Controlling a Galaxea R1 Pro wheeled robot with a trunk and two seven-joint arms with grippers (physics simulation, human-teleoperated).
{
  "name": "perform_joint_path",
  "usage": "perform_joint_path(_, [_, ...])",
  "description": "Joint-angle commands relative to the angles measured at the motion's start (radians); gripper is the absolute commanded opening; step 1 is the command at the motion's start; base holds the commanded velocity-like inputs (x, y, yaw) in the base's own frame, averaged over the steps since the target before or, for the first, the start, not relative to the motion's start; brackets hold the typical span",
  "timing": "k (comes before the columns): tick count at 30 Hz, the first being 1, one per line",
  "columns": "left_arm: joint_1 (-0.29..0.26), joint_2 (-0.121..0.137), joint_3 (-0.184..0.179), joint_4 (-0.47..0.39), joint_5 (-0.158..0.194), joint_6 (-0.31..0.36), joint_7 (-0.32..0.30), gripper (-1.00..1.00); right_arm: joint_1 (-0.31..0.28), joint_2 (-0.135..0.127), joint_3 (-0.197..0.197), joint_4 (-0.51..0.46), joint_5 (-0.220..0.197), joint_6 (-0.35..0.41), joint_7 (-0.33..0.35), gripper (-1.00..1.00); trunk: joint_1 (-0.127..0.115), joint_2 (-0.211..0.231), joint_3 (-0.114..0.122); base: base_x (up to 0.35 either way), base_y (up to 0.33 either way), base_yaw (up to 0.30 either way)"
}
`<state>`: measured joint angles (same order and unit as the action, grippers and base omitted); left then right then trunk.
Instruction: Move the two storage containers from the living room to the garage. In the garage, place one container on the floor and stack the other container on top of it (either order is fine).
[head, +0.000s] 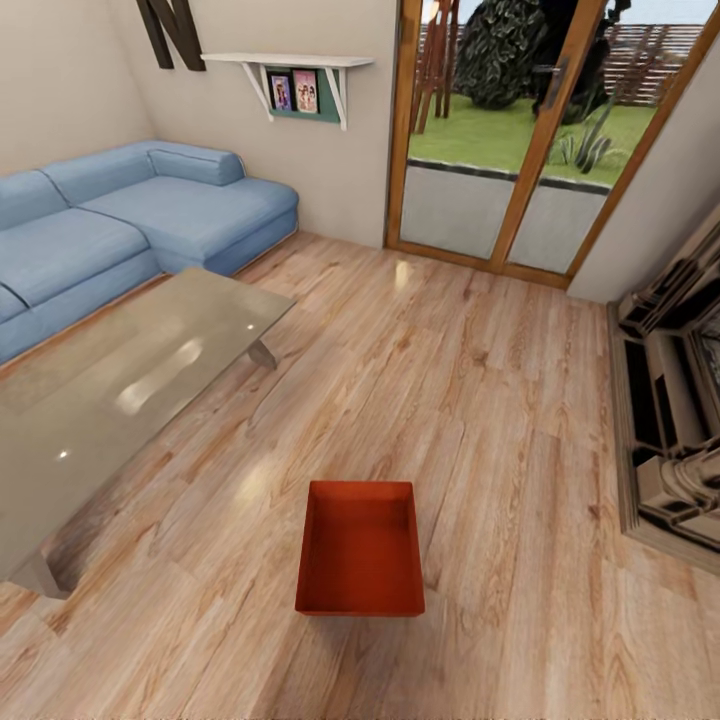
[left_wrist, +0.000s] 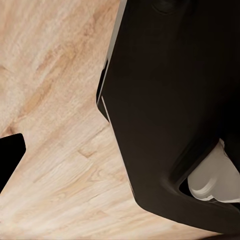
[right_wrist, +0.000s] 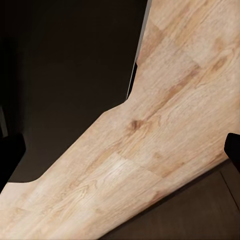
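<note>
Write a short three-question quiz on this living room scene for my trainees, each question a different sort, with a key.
1. True or false: the red bin stands on the glass table.
2. Which is nearest the bin? A) the blue sofa B) the glass table C) the glass doors
3. Fill the gap: the bin has no lid and looks ____ inside.

Key:
1. False: it stands on the wood floor, apart from the table.
2. B
3. empty
</note>
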<state>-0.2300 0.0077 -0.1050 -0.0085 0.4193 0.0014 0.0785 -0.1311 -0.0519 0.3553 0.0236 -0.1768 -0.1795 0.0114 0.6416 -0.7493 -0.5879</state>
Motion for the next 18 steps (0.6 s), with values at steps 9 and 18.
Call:
perform_joint_path(9, [0.000, 0.000, -0.009, -0.001, 0.008, 0.000, 0.003, 1.00, -0.001, 0.002, 0.010, 0.003, -0.004, -0.006, 0.006, 1.00, 0.000, -0.001, -0.002, 0.000, 0.000, 0.000])
perform_joint_path(18, [0.000, 0.000, -0.008, -0.001, 0.008, 0.000, 0.003, 1.00, -0.001, 0.009, 0.006, 0.003, -0.005, -0.010, 0.004, 1.00, 0.000, -0.001, -0.002, 0.000, 0.000, 0.000])
